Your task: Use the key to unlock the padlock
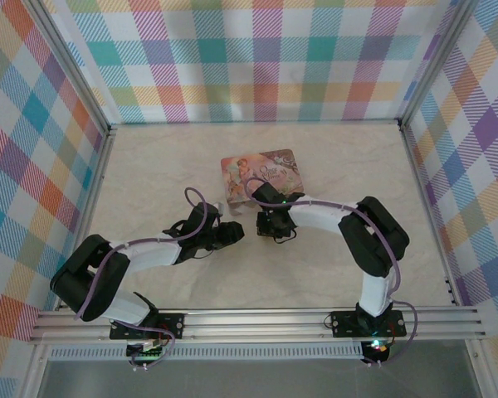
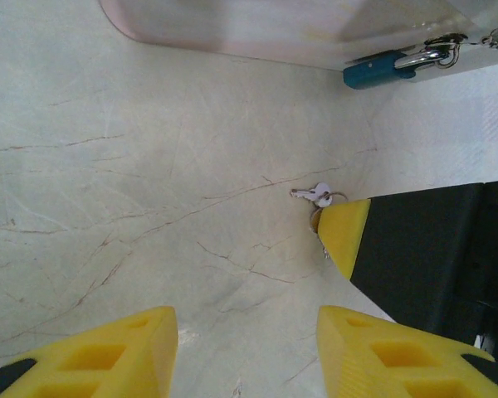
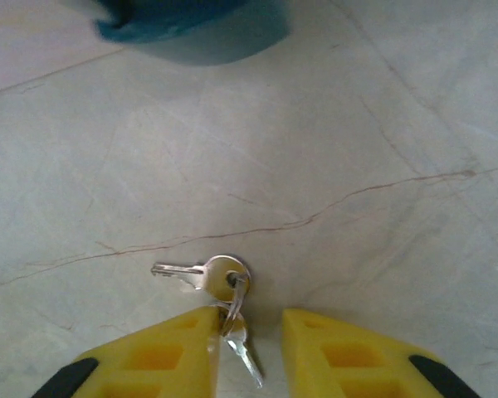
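While your right gripper (image 3: 249,319) is hanging low over the table (image 3: 382,124), its jaws are standing narrowly apart and clamping nothing that I can make out. The key (image 3: 191,272) is lying flat just ahead of those fingertips. Its long axis is running crosswise to the gripper, with the blade pointing to the left in the right wrist view and the head sitting at the ring (image 3: 236,286). A second key (image 3: 247,352) is trailing from that ring back into the gap between the jaws.

That crosswise lie is what you are working against. A straight pinch looks likelier to catch the ring or the spare key than the blade, so you are probably needing a turn of the wrist.

The padlock (image 2: 373,70) is hanging at the edge of the tin (image 2: 257,25), beyond the key and straight ahead of the right gripper. Your left gripper (image 2: 245,348) is waiting nearby with its jaws partly open and empty, so the right arm is the nearer one.
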Robot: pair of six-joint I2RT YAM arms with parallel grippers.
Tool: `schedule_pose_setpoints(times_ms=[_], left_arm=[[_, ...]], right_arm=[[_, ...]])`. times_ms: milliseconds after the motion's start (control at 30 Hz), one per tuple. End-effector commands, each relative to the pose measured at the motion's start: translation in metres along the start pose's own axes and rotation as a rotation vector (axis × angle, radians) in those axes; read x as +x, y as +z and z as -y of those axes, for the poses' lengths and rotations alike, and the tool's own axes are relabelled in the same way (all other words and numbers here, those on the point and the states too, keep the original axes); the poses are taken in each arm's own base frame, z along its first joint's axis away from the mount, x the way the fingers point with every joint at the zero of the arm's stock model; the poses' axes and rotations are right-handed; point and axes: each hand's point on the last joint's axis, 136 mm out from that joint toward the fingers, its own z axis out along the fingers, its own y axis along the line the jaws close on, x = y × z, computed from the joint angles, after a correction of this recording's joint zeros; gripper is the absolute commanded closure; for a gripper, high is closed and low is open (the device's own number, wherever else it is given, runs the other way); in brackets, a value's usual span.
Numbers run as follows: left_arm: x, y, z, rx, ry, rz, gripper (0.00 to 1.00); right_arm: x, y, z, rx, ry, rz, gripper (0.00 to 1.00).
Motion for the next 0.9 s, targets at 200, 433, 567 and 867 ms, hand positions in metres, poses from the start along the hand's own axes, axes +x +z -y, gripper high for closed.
schedule_pose_setpoints(times_ms=[200,433,567,867], left_arm=[[0.004,0.003,-0.008,-0.007,-0.014,-0.008,0.52],[-0.007,-0.003,0.001,0.008,-0.017,0.032,0.52],[-0.020,-0.010,0.018,0.057,-0.019,0.081,0.52],[-0.056,-0.049,0.074,0.213,-0.025,0.210,0.38]], right_arm=[[0.007,0.029,0.011,0.029,-0.004,0.020,1.00],[0.004,-0.019,0.005,-0.114,-0.026,0.144,1.00],[-0.001,-0.059,0.000,-0.207,-0.069,0.249,1.00],[-0.012,-0.168,-0.020,-0.441,-0.306,0.560,1.00]])
